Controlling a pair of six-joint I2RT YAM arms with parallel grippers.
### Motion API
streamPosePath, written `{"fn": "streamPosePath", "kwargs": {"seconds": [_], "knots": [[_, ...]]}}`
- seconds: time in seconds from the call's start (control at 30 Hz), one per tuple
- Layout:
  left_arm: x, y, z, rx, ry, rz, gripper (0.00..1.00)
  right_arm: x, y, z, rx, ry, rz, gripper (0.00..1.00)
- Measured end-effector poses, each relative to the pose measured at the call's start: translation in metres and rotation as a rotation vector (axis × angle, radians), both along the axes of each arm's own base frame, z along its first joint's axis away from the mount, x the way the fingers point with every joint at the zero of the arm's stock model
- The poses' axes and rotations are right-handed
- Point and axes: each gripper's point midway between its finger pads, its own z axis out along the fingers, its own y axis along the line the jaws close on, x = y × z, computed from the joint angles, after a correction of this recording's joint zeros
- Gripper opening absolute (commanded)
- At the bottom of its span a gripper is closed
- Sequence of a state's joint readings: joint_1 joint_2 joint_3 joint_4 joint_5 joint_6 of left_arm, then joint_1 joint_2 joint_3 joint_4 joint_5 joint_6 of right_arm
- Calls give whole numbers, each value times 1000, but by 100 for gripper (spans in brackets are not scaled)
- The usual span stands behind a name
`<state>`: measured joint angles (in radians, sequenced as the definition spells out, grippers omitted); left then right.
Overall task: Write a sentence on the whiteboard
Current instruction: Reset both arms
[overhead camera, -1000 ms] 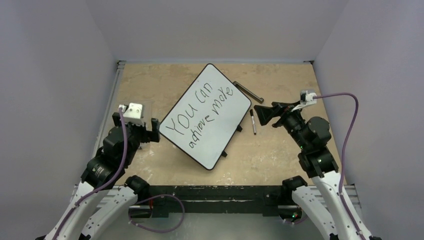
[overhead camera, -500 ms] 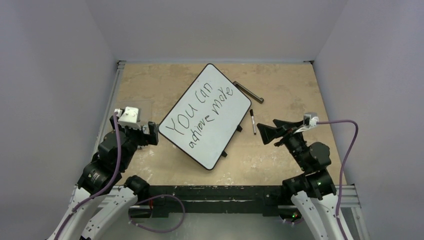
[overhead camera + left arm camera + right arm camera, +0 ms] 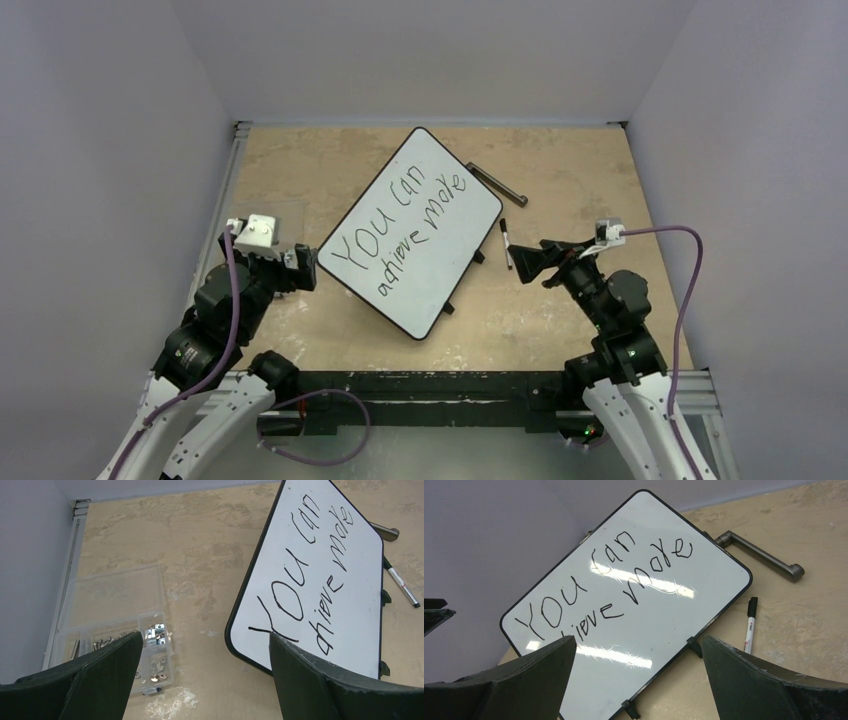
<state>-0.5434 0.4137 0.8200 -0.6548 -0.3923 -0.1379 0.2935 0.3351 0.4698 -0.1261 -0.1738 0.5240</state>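
One whiteboard (image 3: pixel 432 272) (one sentence (image 3: pixel 400 225), two lines), one marker (image 3: pixel 506 243), one metal bar (image 3: pixel 497 184), one screw box (image 3: pixel 115 605)

1. The left gripper (image 3: pixel 205 645) shows two dark fingers (image 3: pixel 105 675) spread wide along the bottom edge, with tan mottled surface (image 3: pixel 200 555) between them.
2. A large white whiteboard with a thin black frame (image 3: pixel 350 630) lies to the right; the right-hand finger overlaps its near edge.
3. The black handwritten sentence (image 3: pixel 312 575) reads "You can" over "achieve more".
4. A clear plastic compartment box (image 3: pixel 117 605) holding small metal fasteners (image 3: pixel 156 636) sits at left, partly behind the left-hand finger.
5. A slim marker pen (image 3: pixel 402 587) and a grey metal bar (image 3: pixel 386 530) lie just beside the board's right edge.
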Motion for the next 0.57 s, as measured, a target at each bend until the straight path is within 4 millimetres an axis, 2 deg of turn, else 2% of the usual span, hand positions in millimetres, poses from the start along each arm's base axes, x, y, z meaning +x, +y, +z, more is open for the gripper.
{"fn": "streamPosePath", "kwargs": {"seconds": [0.57], "knots": [[-1,1,-3,6,11,-1,95,1,2,9,20,-29,6,99]]}}
